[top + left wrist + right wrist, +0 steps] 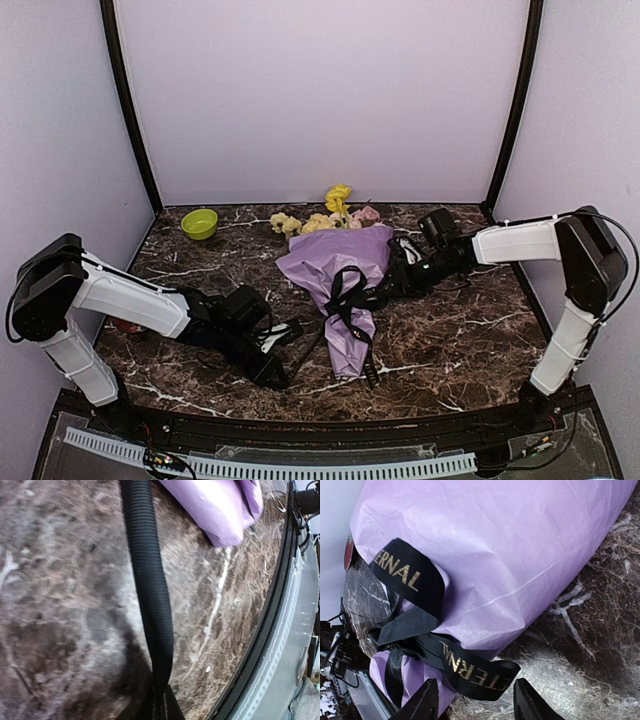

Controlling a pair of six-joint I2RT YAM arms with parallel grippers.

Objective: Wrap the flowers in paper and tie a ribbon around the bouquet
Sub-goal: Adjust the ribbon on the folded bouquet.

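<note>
The paper [510, 555] is thin lilac tissue-type stuff, pretty much matt, finely crinkled with soft creases. The ribbon [150, 590] is black woven webbing, properly ribbed up close, with slightly shiny pale-gold lettering. The counter [450, 340] looks like dark brown marble with white veins, smooth with a low sheen. The bowl [199, 223] looks like glossy green plastic. The right tool [476, 700] has matt black fingers [426, 702].

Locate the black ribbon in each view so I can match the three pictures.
Top external: the ribbon is knotted around the narrow part of the lilac paper at centre, with one tail trailing down-left.
Left wrist: that tail, a ribbed band running from top centre to bottom centre.
Right wrist: lettered loops at lower left.
Shared landmark: the lilac paper, top right in the left wrist view, filling the right wrist view.
</note>
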